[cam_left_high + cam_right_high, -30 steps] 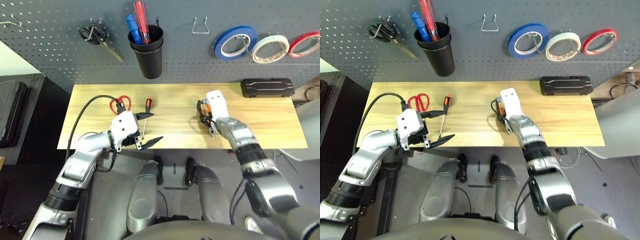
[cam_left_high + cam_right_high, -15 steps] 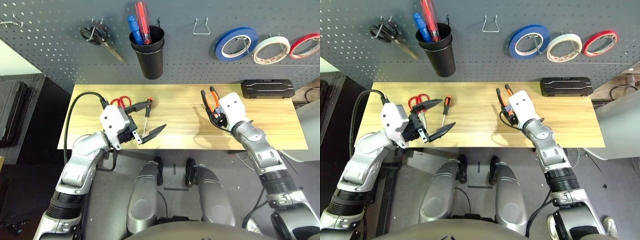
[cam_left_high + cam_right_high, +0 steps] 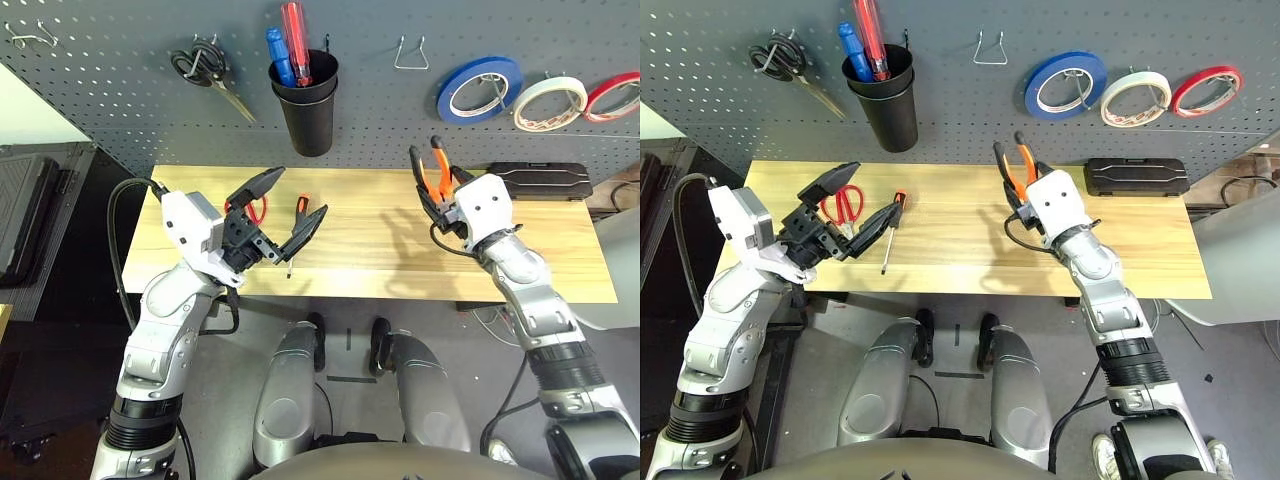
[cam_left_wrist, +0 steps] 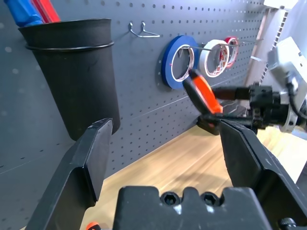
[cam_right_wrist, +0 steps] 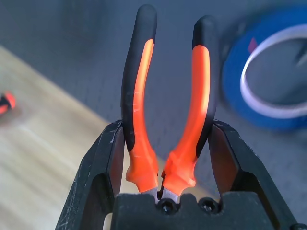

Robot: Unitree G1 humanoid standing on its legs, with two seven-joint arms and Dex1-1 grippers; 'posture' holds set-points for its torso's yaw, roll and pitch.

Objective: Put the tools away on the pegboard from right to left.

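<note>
The right gripper [image 5: 165, 191] clamps the pliers [image 3: 434, 172] near their head — orange-and-black handles upright, lifted above the table [image 3: 560, 255] before the pegboard [image 3: 120, 90]. The left gripper [image 3: 272, 213] hovers spread wide and empty above the screwdriver [image 3: 296, 222] and red scissors [image 3: 846, 203] — bare tabletop lies between the arms.

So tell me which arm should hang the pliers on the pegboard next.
The right. Its claw is shut on the pliers, handles up, just below the bare wire hook. The left claw is open and holds nothing, over the scissors and screwdriver.
</note>
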